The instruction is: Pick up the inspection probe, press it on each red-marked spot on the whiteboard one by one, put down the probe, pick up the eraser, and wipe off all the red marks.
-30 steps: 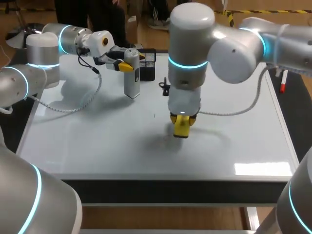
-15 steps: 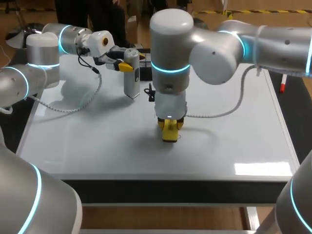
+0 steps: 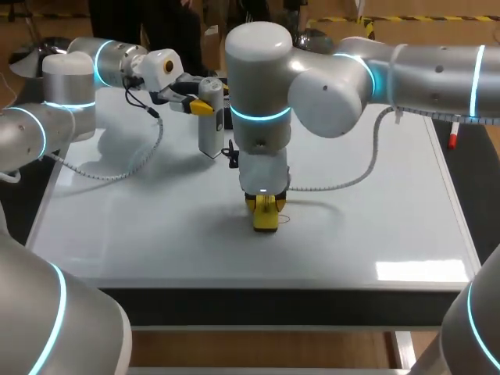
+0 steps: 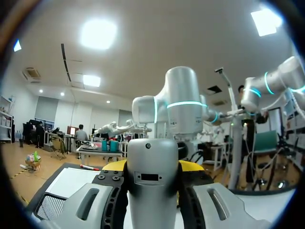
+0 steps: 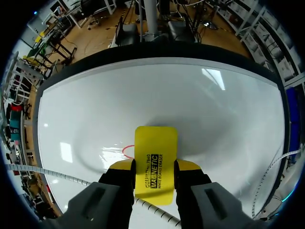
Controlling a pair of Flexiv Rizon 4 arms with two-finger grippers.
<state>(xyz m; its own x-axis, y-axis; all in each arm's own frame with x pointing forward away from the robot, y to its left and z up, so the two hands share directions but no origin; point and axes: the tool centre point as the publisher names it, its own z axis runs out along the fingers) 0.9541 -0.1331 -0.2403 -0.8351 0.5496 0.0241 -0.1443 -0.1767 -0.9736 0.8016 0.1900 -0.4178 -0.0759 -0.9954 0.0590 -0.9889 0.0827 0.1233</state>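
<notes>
- Right gripper [image 5: 155,166]: clamped on the yellow eraser [image 5: 156,151], one yellow tip on each long side.
- Eraser sits face-down on the whiteboard [image 3: 375,226], roughly mid-board and slightly toward the near edge.
- Red mark [image 5: 127,150]: a thin curved stroke on the board, touching the eraser's side and partly hidden under it. Can't tell how much of it is covered.
- Right arm comes in from the board's right side, reaches past the middle, wrist pointing straight down at the board.
- Left gripper [image 4: 152,168]: gripping the probe [image 4: 152,191], fingers on both sides of its grey body.
- Probe is upright over the board's far-left area, well apart from the eraser. Can't tell if its lower end touches the board.
- Black mesh basket [image 4: 50,206] is just beside the probe, at the board's far edge.
- Left arm comes in from the board's far-left corner, its cable drooping onto the board.
</notes>
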